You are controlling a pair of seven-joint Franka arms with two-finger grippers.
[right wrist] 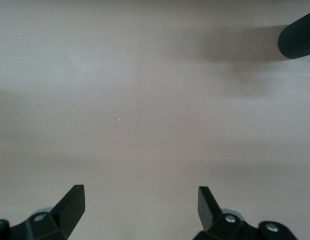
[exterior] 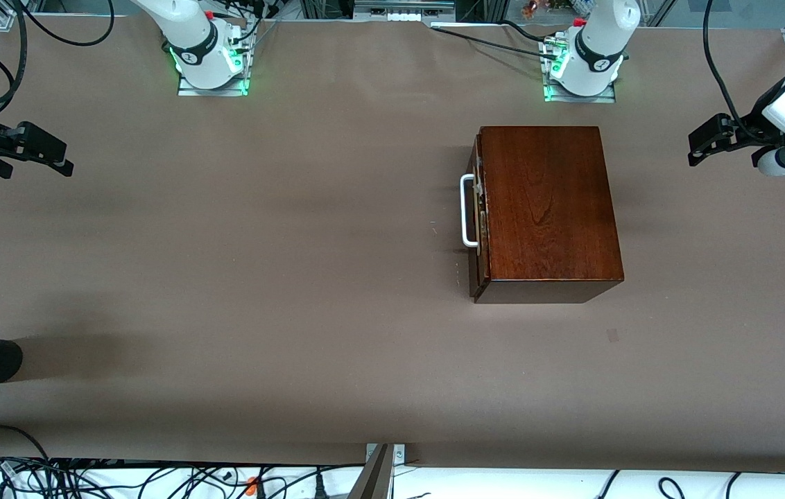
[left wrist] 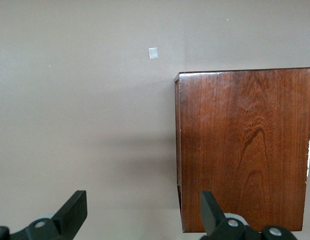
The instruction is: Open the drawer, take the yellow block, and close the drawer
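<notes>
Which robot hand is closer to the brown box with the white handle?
The left one. The left gripper hangs open over the table just past the wooden box, at the left arm's end. The right gripper hangs open at the table's right-arm end, much farther from the white handle.

The drawer [exterior: 479, 215] sits shut in its box [exterior: 546, 204] on the tabletop [exterior: 261, 277], toward the left arm's end.

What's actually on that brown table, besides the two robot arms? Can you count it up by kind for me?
Dark reddish-brown wooden box, its drawer shut: 1
White U-shaped bar handle on the drawer front: 1
Small pale square mark on the table: 1
Yellow block: 0 in sight
Black cylinder standing on the table: 1
Total: 4
</notes>
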